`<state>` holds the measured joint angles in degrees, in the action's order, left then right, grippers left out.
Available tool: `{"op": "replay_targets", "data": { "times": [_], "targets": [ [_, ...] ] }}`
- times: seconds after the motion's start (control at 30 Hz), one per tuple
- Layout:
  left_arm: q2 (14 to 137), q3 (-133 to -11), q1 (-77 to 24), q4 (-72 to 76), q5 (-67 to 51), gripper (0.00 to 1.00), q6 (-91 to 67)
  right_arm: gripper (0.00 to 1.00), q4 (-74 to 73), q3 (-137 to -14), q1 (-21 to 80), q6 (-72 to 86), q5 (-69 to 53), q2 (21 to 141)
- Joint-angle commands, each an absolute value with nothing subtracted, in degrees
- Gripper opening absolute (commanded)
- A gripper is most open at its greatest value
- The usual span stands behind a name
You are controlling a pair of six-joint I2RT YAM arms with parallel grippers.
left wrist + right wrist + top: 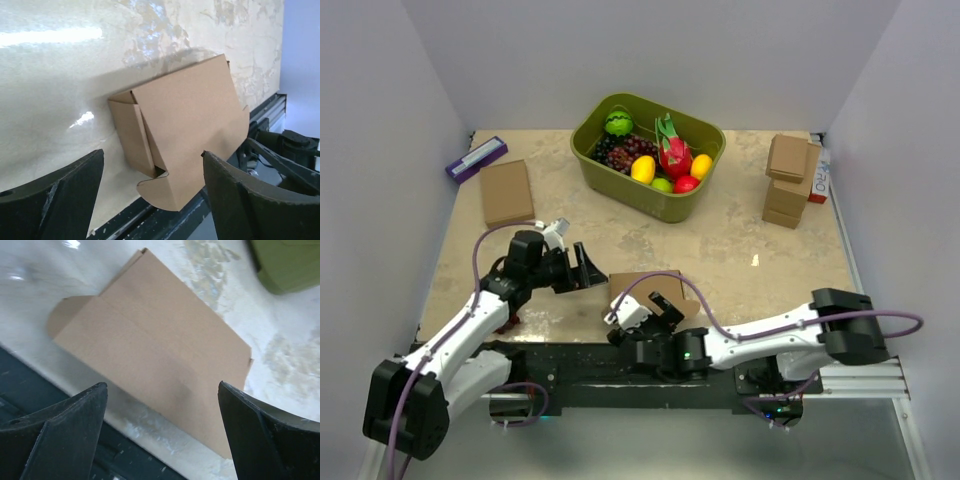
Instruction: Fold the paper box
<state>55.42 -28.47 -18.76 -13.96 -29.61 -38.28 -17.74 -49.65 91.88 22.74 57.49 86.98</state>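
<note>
Between the two claws, at the near edge of the table (pixel 740 250), lies the paper box (pixel 185 135), just ahead of the left gripper (pixel 152 162) and directly under the right gripper (pixel 162 386). Both claws stand wide open and have hold of nothing; the box lies free on the tabletop, clear of the fingers in both wrist views. By the look of it, most of the folding is done: the walls are up, one end panel is turned in, and the lid has been brought over the top. What seems left is the closing. On the side facing the left claw, the lid's front flap hangs loose over the wall and a rounded ear tab (pixel 150 187) pokes out at the lower corner, not tucked in. I judge that the flap and ear need pushing into the body and the lid pressing flat. Well beyond both claws sits a green basket (pixel 620 175) of fruit. Far off to the left claw's outer side are a flat brown box (pixel 507 192) and a purple case (pixel 476 158). A stack of small brown boxes (pixel 788 180) stands far beyond the right claw. None of these crowds the work; the only hindrance I see is each arm reaching close to the other.
</note>
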Motion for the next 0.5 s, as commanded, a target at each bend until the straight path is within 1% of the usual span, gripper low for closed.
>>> {"op": "replay_targets", "data": {
  "times": [0.0, 0.03, 0.13, 0.17, 0.23, 0.27, 0.33, 0.37, 0.43, 0.47],
  "targets": [
    [52.1, -26.5, -18.4, -11.4, -23.1, 0.85, -36.7, 0.95, -12.7, -45.6, 91.9, 20.6, 44.5, 76.0],
    [51.8, -26.4, -18.4, -10.7, -22.3, 0.85, -36.6, 0.95, -13.0, -45.4, 91.8, 20.7, 43.3, 71.9],
    [50.2, -25.5, -18.4, -9.2, -19.3, 0.85, -35.9, 0.96, -13.0, -45.9, 91.8, 20.2, 38.0, 64.5],
    [49.6, -25.1, -18.4, -8.7, -18.5, 0.85, -35.9, 0.98, -12.6, -45.9, 91.2, 19.8, 36.8, 63.1],
    [49.3, -24.3, -18.4, -7.7, -17.8, 0.85, -35.2, 0.99, -14.8, -47.3, 88.1, 21.6, 33.0, 61.3],
    [49.2, -24.2, -18.5, -7.6, -17.8, 0.85, -34.9, 0.99, -16.4, -48.1, 81.6, 23.1, 31.0, 60.8],
    [49.2, -23.6, -18.5, -7.2, -17.5, 0.84, -34.1, 0.96, -20.2, -49.2, 74.4, 27.4, 24.5, 60.6],
    [49.3, -23.4, -18.5, -7.0, -17.6, 0.84, -33.8, 0.96, -20.6, -49.1, 67.8, 28.2, 21.6, 60.4],
    [49.2, -22.0, -18.5, -5.6, -18.2, 0.83, -33.7, 0.94, -20.7, -48.3, 62.6, 30.0, 17.3, 60.8],
    [49.0, -21.4, -18.6, -4.8, -19.1, 0.83, -33.8, 0.94, -20.6, -47.9, 58.1, 30.9, 13.9, 61.3]
  ]
}}
